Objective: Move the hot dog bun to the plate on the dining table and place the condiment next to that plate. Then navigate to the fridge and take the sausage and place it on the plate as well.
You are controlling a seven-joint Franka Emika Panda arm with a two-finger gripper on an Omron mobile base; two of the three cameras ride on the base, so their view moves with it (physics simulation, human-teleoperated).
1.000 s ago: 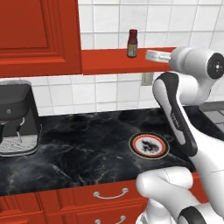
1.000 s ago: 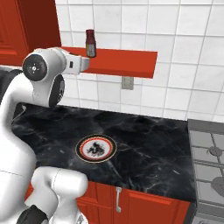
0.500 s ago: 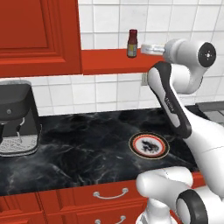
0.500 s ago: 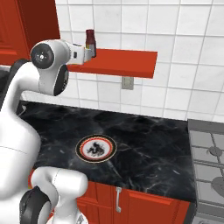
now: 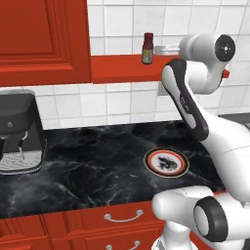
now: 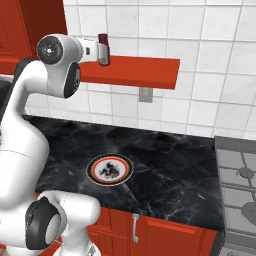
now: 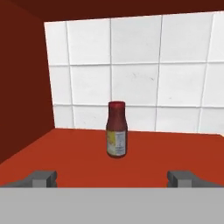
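The condiment (image 5: 147, 48) is a small bottle with a dark red cap and a pale label, standing upright on a red wall shelf (image 5: 117, 68). My gripper (image 5: 163, 48) is level with it, just to its right, fingers open and apart from it. From the right base view the gripper (image 6: 104, 51) covers most of the condiment (image 6: 103, 38). In the hand view the condiment (image 7: 116, 130) stands centred ahead between the fingertips (image 7: 43, 178), some way off. The hot dog bun, the blue plate, the dining table, the fridge and the sausage are out of view.
A small white plate with a dark and orange rim (image 5: 166, 162) lies on the black marble wall counter (image 5: 88, 171). A coffee machine (image 5: 18, 132) stands at its left end, a red cabinet (image 5: 44, 34) hangs beside the shelf, and a stove (image 6: 239, 175) sits on the right.
The arm has lifted and swung the hand left along the shelf, closer to the condiment. The fingers stayed open and the bottle has not moved.
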